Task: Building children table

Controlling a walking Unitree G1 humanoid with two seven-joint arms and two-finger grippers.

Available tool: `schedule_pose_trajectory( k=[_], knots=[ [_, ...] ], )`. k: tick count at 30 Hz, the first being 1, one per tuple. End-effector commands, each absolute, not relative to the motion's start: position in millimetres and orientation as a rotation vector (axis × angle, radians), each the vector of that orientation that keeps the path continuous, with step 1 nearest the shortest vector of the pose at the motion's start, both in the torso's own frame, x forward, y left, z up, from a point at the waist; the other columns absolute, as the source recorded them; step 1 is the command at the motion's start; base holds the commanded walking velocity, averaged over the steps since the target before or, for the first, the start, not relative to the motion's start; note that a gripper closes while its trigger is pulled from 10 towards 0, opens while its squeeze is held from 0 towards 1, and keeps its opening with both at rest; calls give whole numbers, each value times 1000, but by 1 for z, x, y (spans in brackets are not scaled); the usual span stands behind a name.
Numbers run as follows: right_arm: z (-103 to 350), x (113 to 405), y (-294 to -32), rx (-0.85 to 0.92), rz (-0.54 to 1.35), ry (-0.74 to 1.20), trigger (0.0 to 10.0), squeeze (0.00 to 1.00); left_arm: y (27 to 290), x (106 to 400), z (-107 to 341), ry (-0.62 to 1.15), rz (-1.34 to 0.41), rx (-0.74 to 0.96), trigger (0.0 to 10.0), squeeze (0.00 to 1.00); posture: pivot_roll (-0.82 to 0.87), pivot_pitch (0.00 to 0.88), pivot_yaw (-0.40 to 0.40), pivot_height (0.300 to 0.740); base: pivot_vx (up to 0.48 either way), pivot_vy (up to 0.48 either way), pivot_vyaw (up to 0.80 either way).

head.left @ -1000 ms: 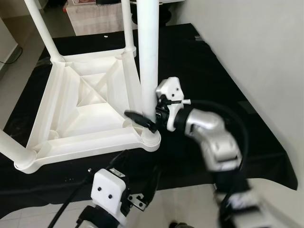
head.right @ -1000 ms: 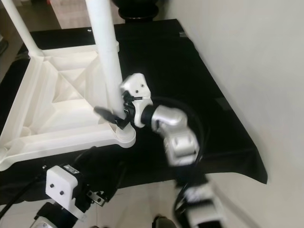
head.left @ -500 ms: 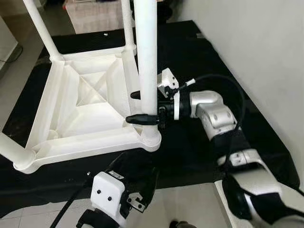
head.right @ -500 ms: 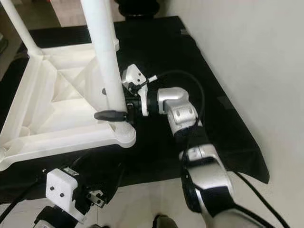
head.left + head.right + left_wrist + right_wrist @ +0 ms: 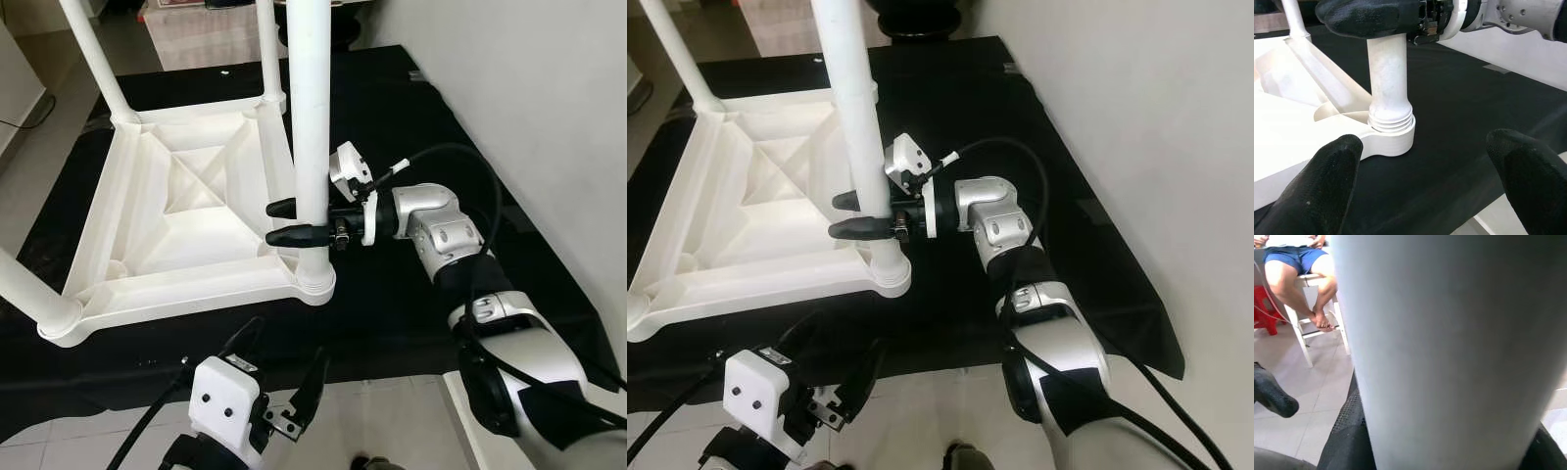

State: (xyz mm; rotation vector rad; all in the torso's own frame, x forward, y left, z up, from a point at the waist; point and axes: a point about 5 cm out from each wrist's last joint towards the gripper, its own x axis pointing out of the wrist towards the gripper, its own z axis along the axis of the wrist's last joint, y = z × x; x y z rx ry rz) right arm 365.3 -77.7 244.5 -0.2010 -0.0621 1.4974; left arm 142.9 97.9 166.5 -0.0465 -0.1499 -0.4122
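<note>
Left eye view looks down on the upturned white plastic children's table top (image 5: 176, 235), lying underside-up on a black cloth mat (image 5: 411, 108) with its ribbed bracing showing, and the white round plastic leg (image 5: 310, 127) nearest the robot stands upright in the corner socket (image 5: 313, 282) of that top. The right gripper (image 5: 294, 222) reaches in from the side away from the table's centre and has its two black fingers clamped on this leg just above the socket, one finger on each side of the tube. Judging from the left wrist view, a band of thread or ridges at the foot of the leg (image 5: 1391, 122) sits just above the socket collar, so the leg seems not quite fully home; the step in hand is likely seating or turning it tight. To do that well, the grip should stay square to the tube and low near the socket, pressing straight down its axis so the leg does not tip or cross-thread, while the top stays flat on the mat. Three other white legs rise from the remaining corners of the top. The left gripper (image 5: 286, 382) hangs below the near edge of the mat, fingers spread apart and holding nothing, pointed toward the socket. Beyond the leg, the right wrist view catches a seated person's legs (image 5: 1298, 269) on a tiled floor
</note>
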Motion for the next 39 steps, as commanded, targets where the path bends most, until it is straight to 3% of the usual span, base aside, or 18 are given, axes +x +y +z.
schedule_pose_trajectory(
  k=[1,3,4,5,6,8,12,16,17,19,20,23,24,27,35,36,37,39],
  knots=[
    [243,368,-83,-174,1373,-81,0,0,97,141,168,-155,-407,-39,10000,0,27,171,-22,740,0,0,0],
    [221,360,-85,-105,986,-53,0,0,98,141,168,-157,-405,-37,10000,0,20,175,-36,740,0,0,0],
    [221,360,-85,-105,986,-53,0,0,98,141,168,-157,-405,-37,10000,0,20,175,-36,740,0,0,0],
    [208,355,-92,-118,666,-35,0,0,99,141,168,-158,-404,-36,10000,0,14,176,-31,740,0,0,0],
    [189,332,-92,-117,502,11,0,0,100,142,169,-160,-402,-34,10000,0,10,182,-24,740,0,0,0],
    [189,332,-92,-117,502,11,0,0,100,142,169,-160,-402,-34,10000,0,10,182,-24,740,0,0,0],
    [170,297,-65,-129,535,51,0,0,102,146,168,-163,-411,-30,10000,0,-25,170,-5,740,0,0,0],
    [174,305,-54,-142,612,34,0,0,102,149,167,-167,-418,-27,10000,0,-12,153,-19,740,0,0,0],
    [177,308,-52,-138,627,25,8118,0,102,150,167,-171,-412,-24,10000,0,-13,154,-18,740,0,0,0],
    [179,310,-52,-135,633,20,8118,0,102,150,168,-174,-407,-23,10000,0,-8,155,-21,740,0,0,0],
    [182,309,-51,-125,638,18,10000,0,102,150,168,-176,-401,-21,10000,0,-6,155,-20,740,0,0,0],
    [186,308,-48,-101,672,10,10000,43,103,150,168,-177,-399,-20,10000,0,-9,154,-17,740,0,0,0],
    [196,306,-44,-66,758,-11,10000,1000,102,150,168,-177,-403,-21,10000,0,-11,156,-16,740,0,0,0],
    [212,305,-40,-33,897,-59,10000,1000,102,149,168,-176,-409,-24,10000,0,-10,160,-16,740,0,0,0],
    [221,326,-54,-247,1321,-89,10000,1000,101,147,169,-173,-414,-28,10000,0,12,171,-16,740,0,0,0],
    [224,335,-56,-232,1393,-59,10000,427,100,146,169,-172,-414,-28,10000,0,20,175,-17,740,0,0,0],
    [225,339,-56,-240,1410,-52,10000,0,100,145,170,-170,-414,-29,10000,0,20,175,-17,740,0,0,0],
    [227,343,-56,-235,1440,-39,10000,0,100,144,170,-167,-415,-29,10000,0,28,183,-18,740,0,0,0]
  ],
)
